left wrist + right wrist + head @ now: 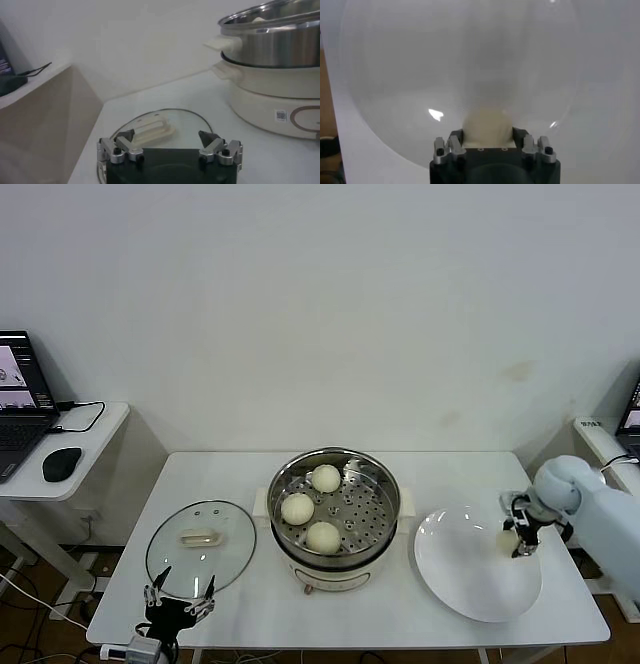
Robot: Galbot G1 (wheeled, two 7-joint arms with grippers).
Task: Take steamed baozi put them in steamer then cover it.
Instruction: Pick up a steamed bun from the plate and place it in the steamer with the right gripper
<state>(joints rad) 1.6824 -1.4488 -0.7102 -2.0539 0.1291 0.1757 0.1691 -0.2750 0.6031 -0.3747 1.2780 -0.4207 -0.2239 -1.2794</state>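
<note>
On the far left, a small side table [95, 446] holds a laptop [20, 399] and a black mouse [61, 464]. They are not part of my job.

Next comes my white desk [240, 474]. My left hand [180, 602] waits at the near edge of it, with its fingers spread wide and nothing in them. Just past it the cover [200, 546] lies flat on the desk, with its cream handle [201, 536] on top. The handle's long side runs from left to right. This hand is the nearer one to the cover, so I think it should do the covering later.

In the middle sits the steamer [335, 509] on its cream pot. Three steamed baozi [322, 536] are already inside, on the metal floor full of little holes. There looks to be room for one more on the right side.

To the right is the white plate [477, 564], just beside the steamer. My right hand [520, 540] is down at the plate's far right edge. Its fingers are closed on the last baozi [487, 127], which fills the gap between them. It is round, so it has no long side to worry about.

The steamer lies to the left of this hand, with the plate in between. I judge I must lift the bun and carry it left over the plate and the steamer's rim.

The desk is smooth and white, and behind it is a plain pale wall [320, 304].
</note>
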